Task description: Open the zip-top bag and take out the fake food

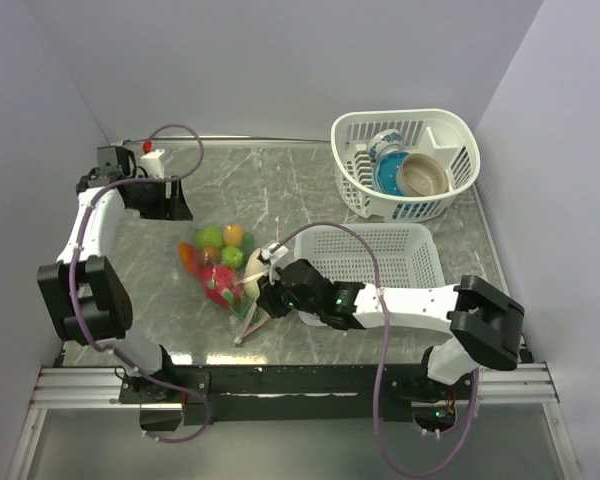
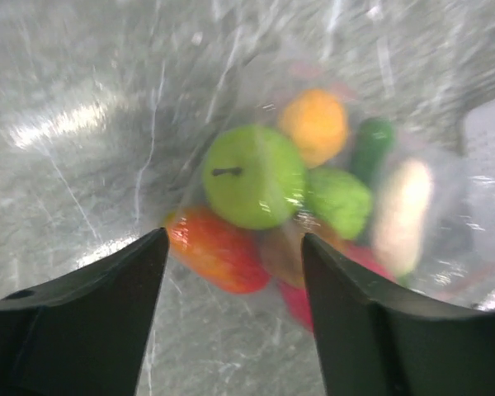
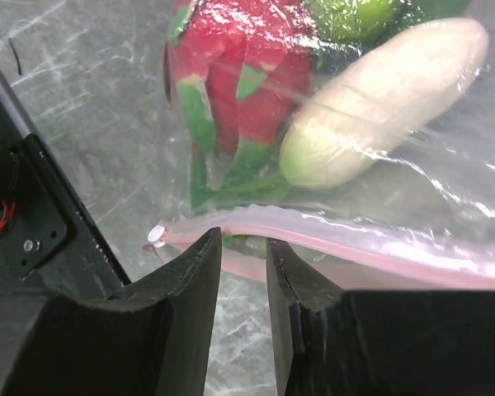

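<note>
Near the table's front edge, the zip-top bag's pink strip is between the right gripper's partly open jaws; the left gripper is held released above the fake food.

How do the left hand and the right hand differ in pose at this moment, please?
The left hand is open wide and hovers away from the zip-top bag; the right hand is nearly shut at the bag's pink zip strip. Both face the bagged fake food.

fake food inside zip-top bag, mid-table. 2 baskets right of it: rectangular basket near, round basket behind, holding cup + bowl.
</note>
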Robot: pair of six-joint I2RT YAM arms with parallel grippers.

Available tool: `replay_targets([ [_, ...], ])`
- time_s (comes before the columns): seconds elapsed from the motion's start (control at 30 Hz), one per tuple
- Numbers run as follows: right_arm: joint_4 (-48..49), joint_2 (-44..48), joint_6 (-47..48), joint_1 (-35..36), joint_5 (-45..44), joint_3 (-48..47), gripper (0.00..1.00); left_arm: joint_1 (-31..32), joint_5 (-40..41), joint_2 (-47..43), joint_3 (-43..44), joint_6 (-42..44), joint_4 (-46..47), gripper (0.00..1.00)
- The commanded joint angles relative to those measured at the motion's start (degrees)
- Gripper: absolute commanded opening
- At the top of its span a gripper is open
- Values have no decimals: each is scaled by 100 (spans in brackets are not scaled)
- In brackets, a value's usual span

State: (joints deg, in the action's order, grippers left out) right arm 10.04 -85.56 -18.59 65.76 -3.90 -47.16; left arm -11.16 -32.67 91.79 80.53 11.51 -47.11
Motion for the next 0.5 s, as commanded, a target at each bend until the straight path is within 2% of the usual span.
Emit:
replay_targets([
  [0.0, -195, -206, -48, -19, -234, -452, 36, 8, 287, 480, -441, -96, 580, 68],
  [0.07, -231, -320, -57, -28, -321, -514, 37, 17, 374, 594, -564, -87, 694, 64],
  [0.17, -511, -601, -145, -37, -427, -786, 45, 43, 629, 717, -661, -105, 1019, 60],
  [0.27, -810, -856, -303, -37, -708, -1058, 57, 61, 587, 910, -557, -192, 1143, 60],
  [0.4, -1136, -1085, -549, -37, -1016, -1252, 79, 210, 445, 1087, -459, -272, 1134, 63],
  [0.43, -1188, -1129, -671, -28, -1086, -1313, 79, 263, 445, 1096, -468, -289, 1152, 59],
  [0.47, -1232, -1217, -725, -37, -1121, -1348, 79, 350, 410, 1113, -468, -281, 1152, 49],
])
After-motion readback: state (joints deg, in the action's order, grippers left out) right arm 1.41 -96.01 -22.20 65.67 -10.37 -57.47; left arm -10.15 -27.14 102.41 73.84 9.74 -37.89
